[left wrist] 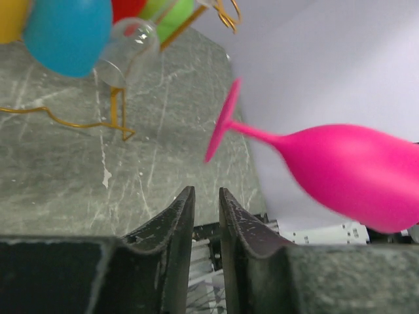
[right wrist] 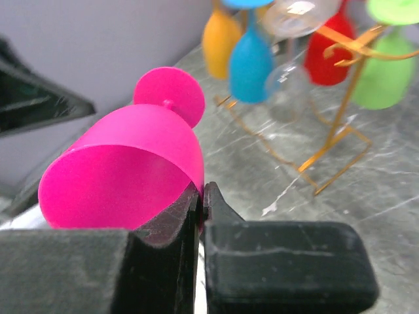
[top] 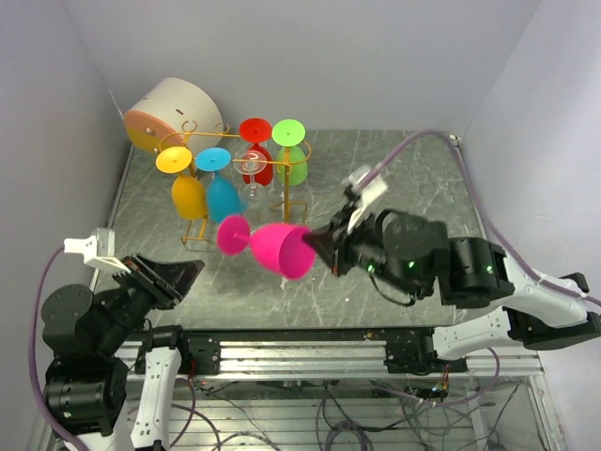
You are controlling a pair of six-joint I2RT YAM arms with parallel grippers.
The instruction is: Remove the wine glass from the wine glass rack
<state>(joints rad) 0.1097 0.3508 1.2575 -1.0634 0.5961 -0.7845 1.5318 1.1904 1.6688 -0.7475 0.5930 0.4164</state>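
Observation:
A pink wine glass (top: 282,249) (left wrist: 353,173) (right wrist: 124,163) hangs on its side in the air above the table's front middle, apart from the wine glass rack. My right gripper (top: 315,246) (right wrist: 201,190) is shut on its rim, one finger inside the bowl and one outside. The thin gold wire wine glass rack (top: 285,199) (left wrist: 118,111) (right wrist: 340,140) stands behind it, with yellow (top: 188,195), blue (top: 223,197), red (top: 255,150), green (top: 291,160) and clear (top: 252,178) glasses hanging upside down. My left gripper (top: 183,272) (left wrist: 206,196) is raised high at the front left, jaws slightly apart, holding nothing.
A white-and-orange drum (top: 174,113) lies on its side at the back left corner behind the rack. Pale walls close in the table at the left, back and right. The grey marble tabletop (top: 413,178) ends at a metal rail near the arm bases.

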